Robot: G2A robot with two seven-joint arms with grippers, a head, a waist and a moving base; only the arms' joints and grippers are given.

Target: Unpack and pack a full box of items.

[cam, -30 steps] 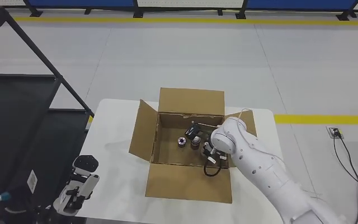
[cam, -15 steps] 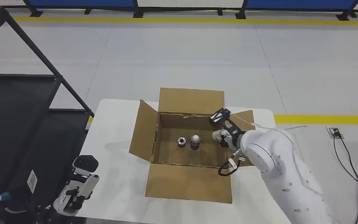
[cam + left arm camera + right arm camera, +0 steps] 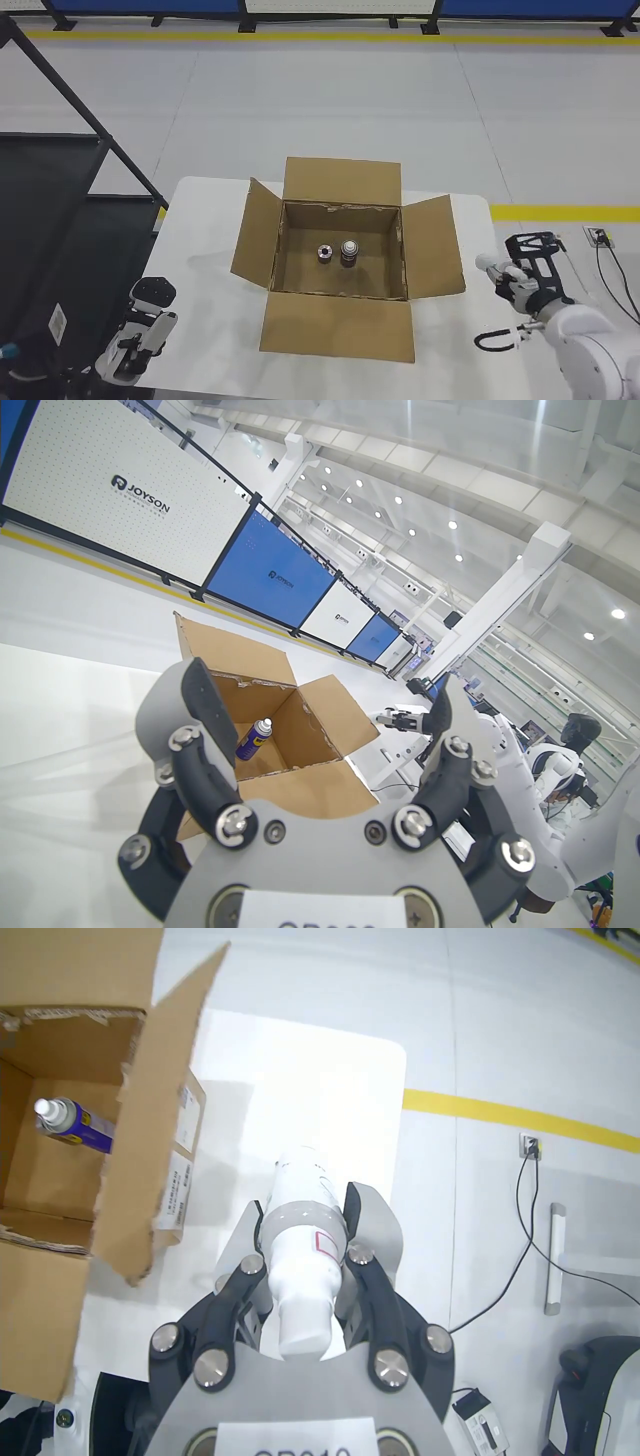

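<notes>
Right of the box, a white bottle sits pinched between right jaws — left jaws spread.

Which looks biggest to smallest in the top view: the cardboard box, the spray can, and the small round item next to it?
1. Cardboard box, by far.
2. Spray can and small round item: nearly alike from above, the can perhaps slightly bigger; too close to rank.

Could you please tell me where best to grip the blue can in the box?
Grip the can just below its white cap, coming straight down from above: it seems to stand upright, cap up, and the box walls block any sideways approach.
</notes>
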